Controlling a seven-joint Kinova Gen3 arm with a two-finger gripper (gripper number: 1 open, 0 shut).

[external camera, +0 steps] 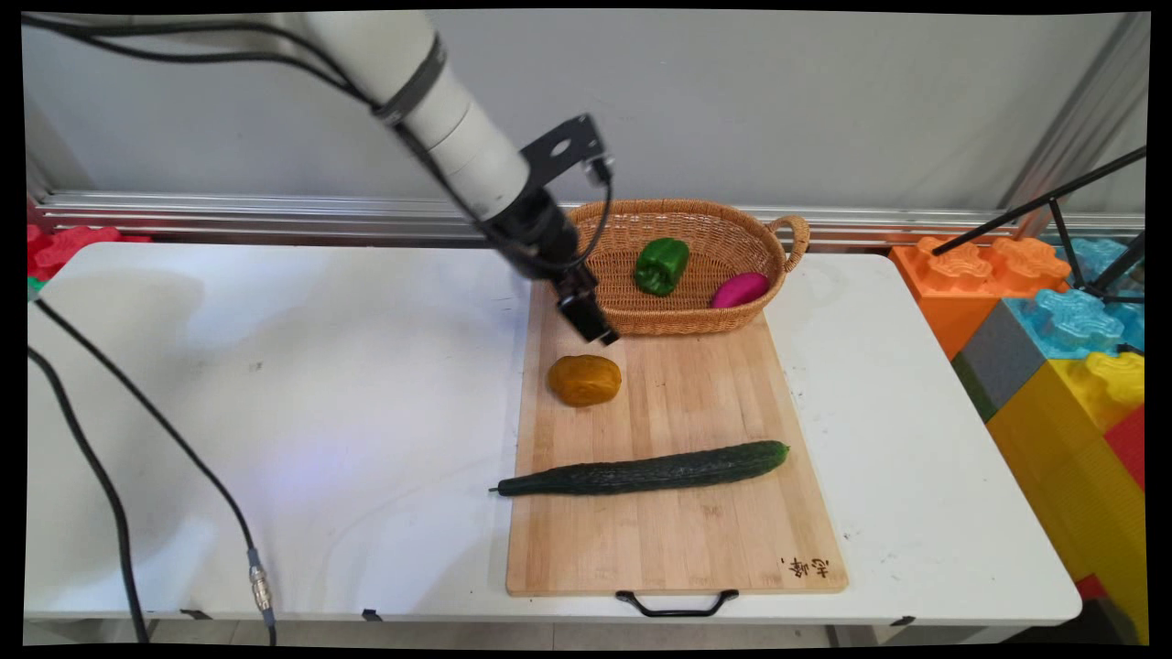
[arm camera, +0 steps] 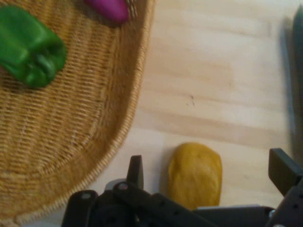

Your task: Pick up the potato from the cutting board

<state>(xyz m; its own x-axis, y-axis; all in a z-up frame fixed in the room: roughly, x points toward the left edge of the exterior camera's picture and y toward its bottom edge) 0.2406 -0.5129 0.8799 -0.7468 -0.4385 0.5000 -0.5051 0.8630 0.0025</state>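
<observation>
My gripper [external camera: 597, 329] hangs above the far left part of a wooden cutting board [external camera: 682, 540], just beside the near left rim of a wicker basket [external camera: 679, 210]. It stands open [arm camera: 210, 171], its fingers [arm camera: 136, 170] wide apart and holding nothing. A yellow-brown potato-like piece [external camera: 584, 380] lies on the board right below the gripper; in the hand view this piece [arm camera: 195, 174] sits between the two fingers. Inside the basket [arm camera: 71, 142] lie a green pepper [external camera: 661, 265] [arm camera: 31, 47] and a magenta vegetable [external camera: 740, 290] [arm camera: 110, 8].
A long dark cucumber [external camera: 641, 471] lies across the board's middle, its edge showing at the hand view's right [arm camera: 298, 71]. Black cables [external camera: 137, 439] trail over the table's left. Big coloured foam blocks [external camera: 1053, 348] and a black tripod leg [external camera: 1080, 192] stand at the right.
</observation>
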